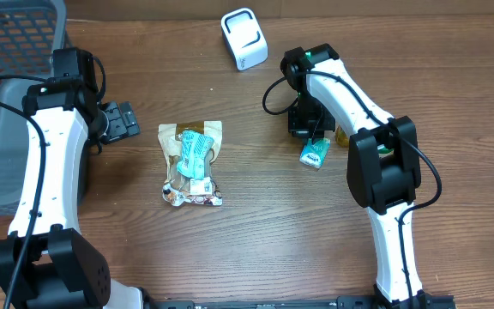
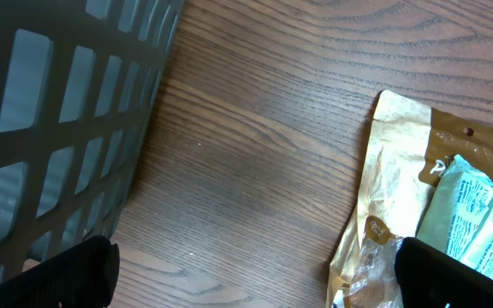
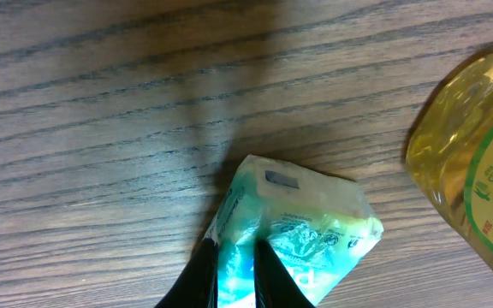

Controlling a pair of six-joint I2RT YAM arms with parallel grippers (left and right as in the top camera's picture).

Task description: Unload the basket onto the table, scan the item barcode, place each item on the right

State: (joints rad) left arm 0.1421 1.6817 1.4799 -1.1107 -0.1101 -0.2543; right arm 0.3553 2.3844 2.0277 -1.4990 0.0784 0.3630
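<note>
On the wooden table (image 1: 256,249), I have the right gripper (image 3: 236,274) pinching the teal packet (image 3: 311,218) below the scanner (image 1: 243,39), probably for barcode presentation; the left gripper (image 1: 123,120) is spread, idle.

The table (image 1: 256,249) is brown wood, matt, with clear grain. The basket (image 1: 7,51) at far left is grey matt plastic lattice. The scanner (image 1: 243,39) is smooth white plastic. The pouch (image 1: 191,163) looks like tan paper with a clear glossy window. On the right, the teal packet (image 3: 306,222) is crinkled shiny film, and the bottle (image 3: 473,162) is glossy translucent yellow plastic.
</note>
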